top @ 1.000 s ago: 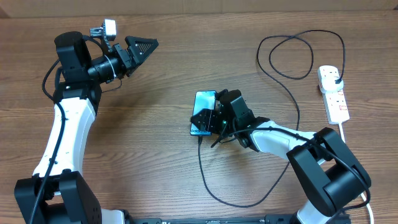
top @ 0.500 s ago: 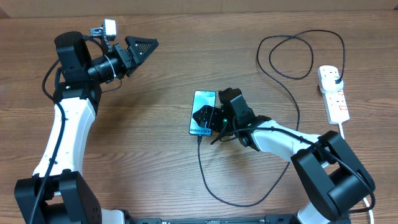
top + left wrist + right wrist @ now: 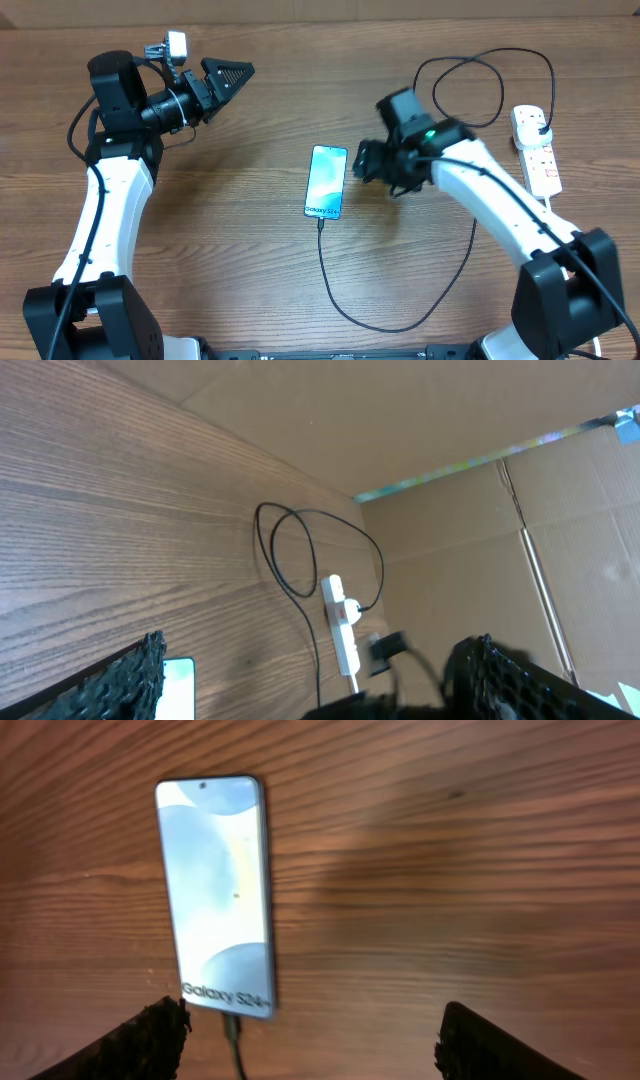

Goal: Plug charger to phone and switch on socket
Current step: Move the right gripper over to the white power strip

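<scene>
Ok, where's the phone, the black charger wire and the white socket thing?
phone (image 3: 218, 890): right wrist view, middle of its screen.
charger (image 3: 320, 250): overhead view, cable just below the phone.
socket (image 3: 537, 150): overhead view, middle of the white strip.

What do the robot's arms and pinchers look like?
The left arm and right arm are white tubes with chunky black joints and thin black cables alongside. The left gripper and right gripper are black, with a bumpy texture.

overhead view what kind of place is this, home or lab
Likely a lab test bench, not a home: robot left arm and right arm at a wood-grain table, cardboard walls along its edge.
</scene>
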You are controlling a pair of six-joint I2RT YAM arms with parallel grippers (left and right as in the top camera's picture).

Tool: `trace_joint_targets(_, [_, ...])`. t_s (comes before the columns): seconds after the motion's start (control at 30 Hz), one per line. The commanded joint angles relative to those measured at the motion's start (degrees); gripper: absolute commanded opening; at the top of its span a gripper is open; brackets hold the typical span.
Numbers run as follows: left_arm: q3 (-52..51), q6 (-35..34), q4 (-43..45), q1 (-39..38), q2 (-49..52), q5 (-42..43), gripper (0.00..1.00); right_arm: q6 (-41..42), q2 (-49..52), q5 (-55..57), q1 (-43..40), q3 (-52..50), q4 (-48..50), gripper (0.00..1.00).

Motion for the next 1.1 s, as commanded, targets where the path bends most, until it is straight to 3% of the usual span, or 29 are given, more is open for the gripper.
trace_joint_targets(0.0, [0.6,1.3,0.2,0.0,-1.6,-0.1,1.0,-7.8,-1.2,3.0,-4.5,3.6,-4.3,0.79])
trace_joint_targets(0.27, [0.6,1.3,0.2,0.0,-1.6,-0.1,1.0,-11.2,-1.2,9.8,-18.6,8.4,-15.6,0.78])
trace_joint_targets(0.47, [0.6,1.3,0.2,0.0,-1.6,-0.1,1.0,-12.9,-0.1,13.3,-32.1,10.1,-16.6,0.76])
trace_joint_targets(0.73, [0.6,1.3,0.2,0.0,-1.6,-0.1,1.0,-12.4,8.7,11.7,-45.0,9.2,-8.5,0.75])
trace_joint_targets(0.83, [0.6,1.3,0.2,0.0,-1.6,-0.1,1.0,-12.2,10.5,12.1,-46.9,8.9,-5.1,0.7])
trace_joint_targets(0.9, [0.6,1.3,0.2,0.0,-1.6,-0.1,1.0,-12.0,11.2,12.3,-47.7,8.9,-2.1,0.62])
trace_joint_targets(0.97, [0.6,1.3,0.2,0.0,-1.6,-0.1,1.0,-12.0,12.0,13.6,-48.4,8.9,0.0,0.64])
trace_joint_targets(1.0, [0.6,1.3,0.2,0.0,-1.6,-0.1,1.0,-12.0,12.8,14.2,-49.2,8.9,0.9,0.75])
trace_joint_targets(1.07, [0.6,1.3,0.2,0.0,-1.6,-0.1,1.0,-12.1,13.8,14.4,-50.0,8.9,2.1,0.77])
